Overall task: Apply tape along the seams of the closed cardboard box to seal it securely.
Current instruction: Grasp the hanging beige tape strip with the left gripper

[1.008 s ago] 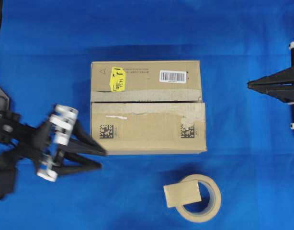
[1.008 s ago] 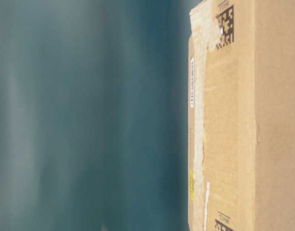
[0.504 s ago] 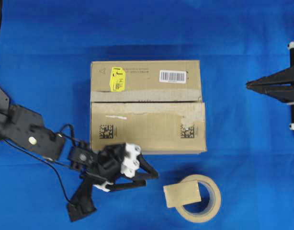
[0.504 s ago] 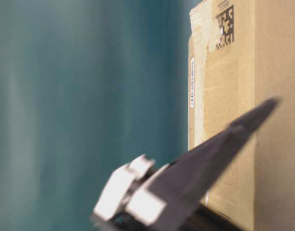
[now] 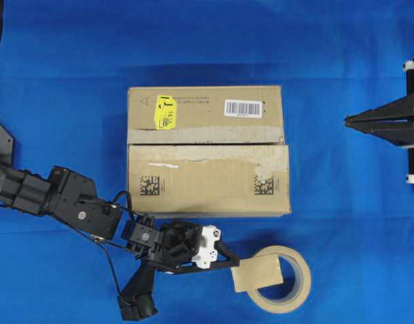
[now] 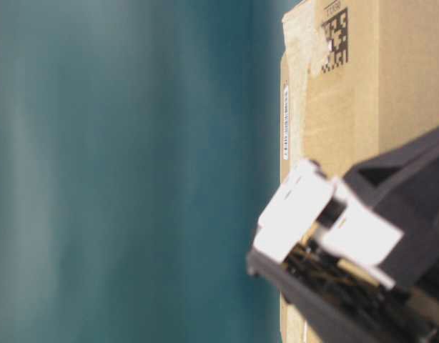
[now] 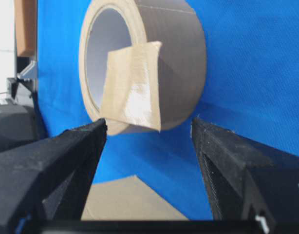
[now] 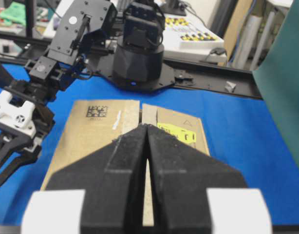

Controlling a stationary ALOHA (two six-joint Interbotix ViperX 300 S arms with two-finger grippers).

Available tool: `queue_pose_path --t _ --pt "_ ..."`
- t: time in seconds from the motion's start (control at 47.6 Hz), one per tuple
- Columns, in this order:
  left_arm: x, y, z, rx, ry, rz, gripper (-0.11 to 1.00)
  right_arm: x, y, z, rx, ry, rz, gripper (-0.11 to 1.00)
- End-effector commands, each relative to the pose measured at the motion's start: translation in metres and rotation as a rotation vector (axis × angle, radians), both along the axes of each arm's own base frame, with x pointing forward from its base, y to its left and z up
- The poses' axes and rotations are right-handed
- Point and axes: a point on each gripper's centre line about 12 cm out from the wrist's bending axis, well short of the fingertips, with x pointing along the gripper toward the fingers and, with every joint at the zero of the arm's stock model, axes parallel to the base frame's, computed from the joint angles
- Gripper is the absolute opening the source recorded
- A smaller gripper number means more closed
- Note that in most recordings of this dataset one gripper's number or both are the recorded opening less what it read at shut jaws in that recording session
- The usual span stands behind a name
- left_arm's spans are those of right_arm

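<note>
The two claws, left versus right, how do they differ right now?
The left claw is open, its jaws spread wide; the right claw is shut, jaws pressed together. The left reaches low beside the tape roll, facing the tape; the right hangs back at the table's edge, away from the cardboard box. Both hold nothing.

Cardboard box fills mid-table; blue cloth far of it and on both sides is open. Near side is tight: left gripper sits in the strip between box edge and tape roll, with the tape strip just ahead of its spread jaws. Right gripper hangs at right, well apart from box.
</note>
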Motion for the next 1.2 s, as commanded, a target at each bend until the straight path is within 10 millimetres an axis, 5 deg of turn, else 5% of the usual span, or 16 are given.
queue_pose_path --t 0.0,0.273,0.651,0.924,1.176 --pt "0.009 -0.004 0.012 -0.014 -0.044 -0.001 0.67 0.002 0.001 0.009 0.000 -0.026 0.003 0.02" --pt "0.012 -0.013 0.012 -0.009 -0.047 -0.021 0.60 0.003 0.001 0.009 -0.001 -0.021 0.005 0.02" --pt "0.020 -0.014 0.009 -0.001 0.014 -0.010 0.03 0.003 0.001 0.010 0.000 -0.026 0.007 0.02" --pt "0.019 -0.011 0.010 -0.016 0.025 0.005 0.01 0.003 0.005 0.010 0.000 -0.025 0.022 0.02" --pt "0.022 -0.009 0.045 -0.043 -0.053 0.010 0.01 0.003 0.005 0.009 0.000 -0.021 0.025 0.02"
